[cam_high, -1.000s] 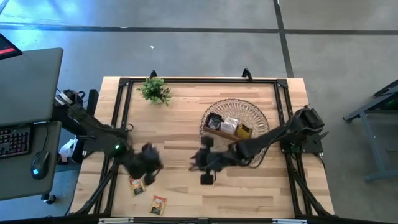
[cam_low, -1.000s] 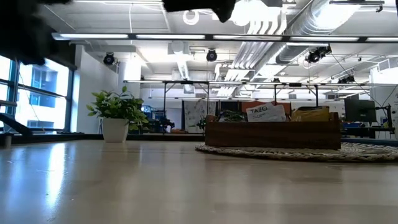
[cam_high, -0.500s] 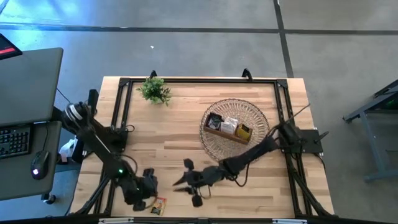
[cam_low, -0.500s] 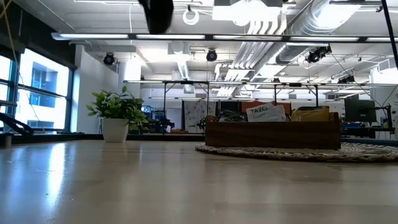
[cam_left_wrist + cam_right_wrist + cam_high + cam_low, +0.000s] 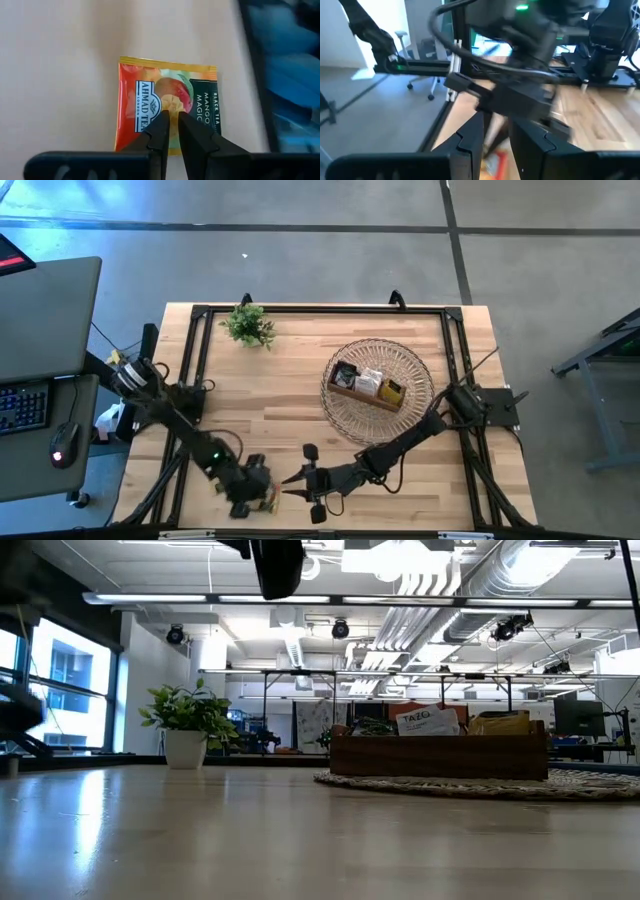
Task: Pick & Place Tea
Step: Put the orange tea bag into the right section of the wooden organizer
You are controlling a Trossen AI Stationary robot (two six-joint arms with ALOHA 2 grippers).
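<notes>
In the high view, a dark desk with a keyboard (image 5: pixel 24 406) and a mouse (image 5: pixel 57 456) fills the far left of the frame. The pale, plank-grained wooden table (image 5: pixel 290 385) takes the middle, edged by a black metal frame (image 5: pixel 320 310).

The left arm runs from the table's left side down to the lower left of the frame, where the left gripper (image 5: pixel 258 488) is at an orange tea packet (image 5: pixel 268 499) near the table's bottom edge. In the left wrist view this flat, square, glossy packet (image 5: pixel 167 110) is printed orange and dark green with a fruit picture. The two slim dark fingers (image 5: pixel 159 131) stand close together with a narrow gap between them, in line with the packet's middle; whether they touch it I cannot tell.

A small leafy green plant (image 5: pixel 249 325) stands in the table's upper left.

Just right of the packet, in the lower middle, the right gripper (image 5: pixel 300 484) points toward the left one. In the right wrist view its blunt dark fingers (image 5: pixel 470 135) stand apart with nothing between them.

Right of centre sits a round woven wicker basket (image 5: pixel 410 365) holding a brown wooden tray (image 5: pixel 352 393) with more packets (image 5: pixel 370 380) standing in it. The low view shows the tray's straight wooden wall (image 5: pixel 440 755) on the flat wicker mat.
</notes>
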